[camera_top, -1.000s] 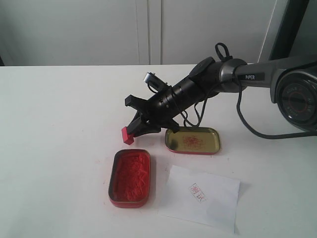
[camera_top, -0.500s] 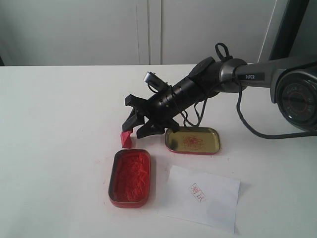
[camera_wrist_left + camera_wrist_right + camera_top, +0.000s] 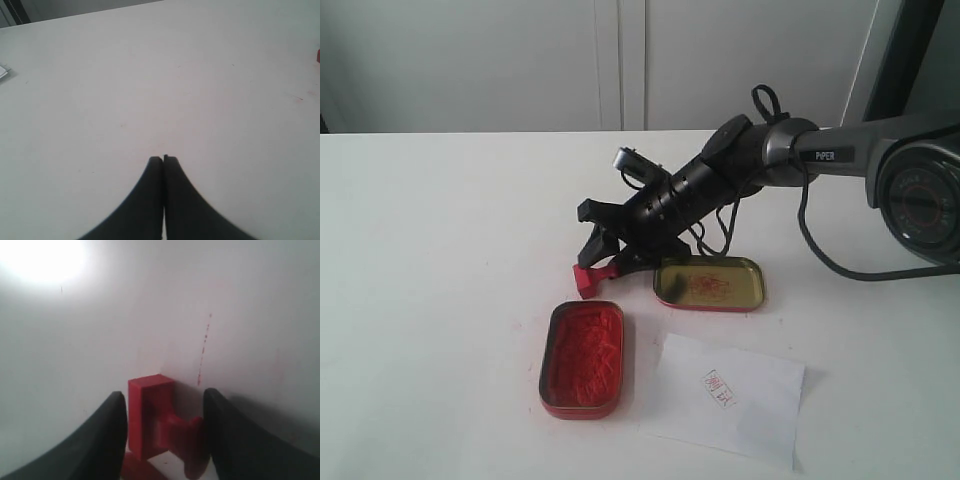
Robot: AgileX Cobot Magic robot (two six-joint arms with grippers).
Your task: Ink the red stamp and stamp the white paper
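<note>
The red stamp (image 3: 585, 281) lies on its side on the white table (image 3: 440, 250), just behind the open tin of red ink paste (image 3: 582, 358). My right gripper (image 3: 592, 264) is tilted down over it, open, a finger on each side; in the right wrist view the stamp (image 3: 150, 420) lies between the fingers of the gripper (image 3: 164, 400), base toward one finger, knob toward the other. The white paper (image 3: 730, 395), with a small red seal print (image 3: 718, 387), lies right of the tin. My left gripper (image 3: 163, 159) is shut with nothing in it, over bare table.
The gold-lined tin lid (image 3: 710, 284) sits under the right arm's wrist, just right of the stamp. The right arm's black cable (image 3: 810, 240) loops over the table at the right. White cabinet doors (image 3: 620, 60) stand behind the table.
One second ago my right gripper held the stamp off the table. It let go, and the stamp now lies on the table between the open fingers. The gripper shifted slightly right.
</note>
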